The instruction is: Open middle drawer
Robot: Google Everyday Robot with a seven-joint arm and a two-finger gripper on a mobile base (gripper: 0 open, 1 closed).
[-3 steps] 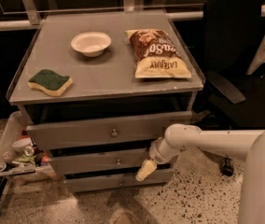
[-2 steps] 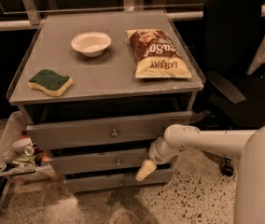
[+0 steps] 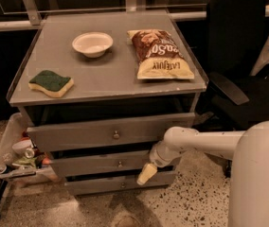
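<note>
The camera view looks down on a grey cabinet (image 3: 106,74) with three drawers. The middle drawer (image 3: 87,166) has a small round knob (image 3: 120,164) at the centre of its front, and I give all places from this knob. The top drawer (image 3: 77,136) is directly above the knob and the bottom drawer (image 3: 101,186) is directly below it.

The gripper (image 3: 147,174) is to the right of the knob and a little lower. It is near the knob but apart from it, in front of the lower edge of the middle drawer. Whether it is wide or narrow, I cannot tell.

The middle drawer seems not yet pulled out. To do this step well, I think the gripper must go left and a little up until it is centred on the knob. Then it should take firm hold and pull straight outward and level, so that it does not slip off or catch the bottom drawer.
</note>
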